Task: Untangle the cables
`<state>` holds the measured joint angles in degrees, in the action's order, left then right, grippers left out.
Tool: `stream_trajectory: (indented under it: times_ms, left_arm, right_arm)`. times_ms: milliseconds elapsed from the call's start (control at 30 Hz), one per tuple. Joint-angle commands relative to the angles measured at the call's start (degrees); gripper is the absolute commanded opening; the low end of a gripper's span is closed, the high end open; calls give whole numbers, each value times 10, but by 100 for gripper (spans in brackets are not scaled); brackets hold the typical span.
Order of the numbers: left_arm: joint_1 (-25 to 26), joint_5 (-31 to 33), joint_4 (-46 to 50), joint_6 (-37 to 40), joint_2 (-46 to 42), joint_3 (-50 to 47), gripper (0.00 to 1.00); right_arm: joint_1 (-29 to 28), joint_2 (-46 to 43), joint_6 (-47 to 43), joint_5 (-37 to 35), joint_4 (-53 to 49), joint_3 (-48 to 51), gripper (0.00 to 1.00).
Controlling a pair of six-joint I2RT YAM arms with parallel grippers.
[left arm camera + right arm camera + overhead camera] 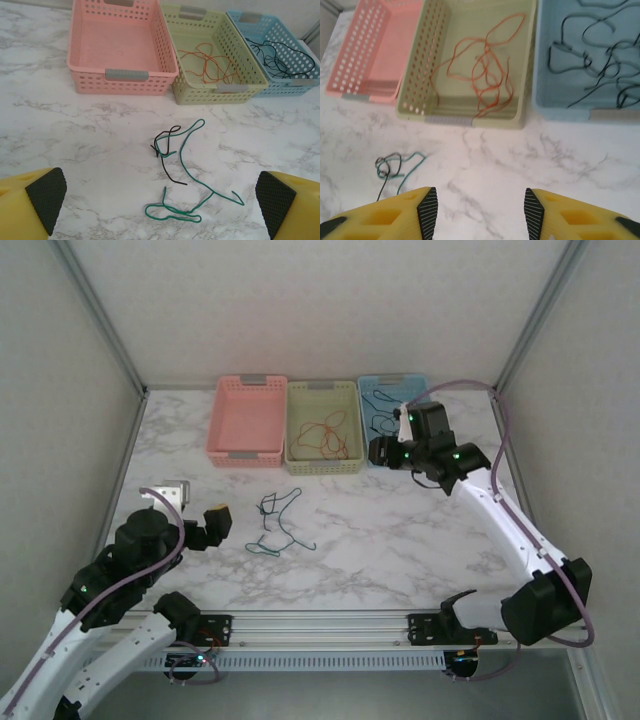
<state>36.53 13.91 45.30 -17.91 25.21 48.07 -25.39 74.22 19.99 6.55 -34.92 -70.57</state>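
three baskets [322, 466]; one green cable [189, 172], one black cable [165, 167] tangled; left gripper [160, 202], right gripper [481, 212] gaping empty

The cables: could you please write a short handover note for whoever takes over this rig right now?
Left gripper: open, empty, high over the table.
Right gripper: open, empty, above the table in front of the baskets.
Done: red cables in the green basket, black cables in the blue basket. The pink basket holds none.
Left: a green cable and a short black cable lie entwined on the table; separate them, probably sorting by colour.
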Motion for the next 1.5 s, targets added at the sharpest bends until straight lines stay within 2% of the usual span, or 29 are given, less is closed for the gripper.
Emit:
stream_trajectory:
  times_ms: [0, 233, 367, 533, 700, 1067, 1200, 1467]
  left_arm:
    - [-5, -12, 8, -12, 5, 10, 100]
    - [-5, -14, 6, -33, 7, 11, 100]
    - [-5, -17, 4, -43, 10, 13, 100]
    - [-5, -17, 7, -45, 10, 11, 100]
    - [-5, -14, 7, -44, 8, 7, 100]
    - [-5, -10, 7, -44, 4, 5, 100]
    - [-5, -10, 8, -44, 2, 3, 100]
    - [-5, -12, 7, -43, 4, 2, 100]
  right_arm:
    - [-21, -32, 15, 19, 13, 28, 51]
    - [-83, -21, 22, 18, 12, 60, 51]
    - [-140, 7, 39, 17, 36, 73, 51]
    - [-219, 79, 63, 11, 73, 84, 51]
    - [-288, 189, 54, -28, 50, 27, 52]
    - [-330, 350, 74, -26, 52, -56, 45]
    - [-335, 370, 72, -20, 49, -72, 41]
    - [-344, 393, 67, -10, 40, -82, 44]
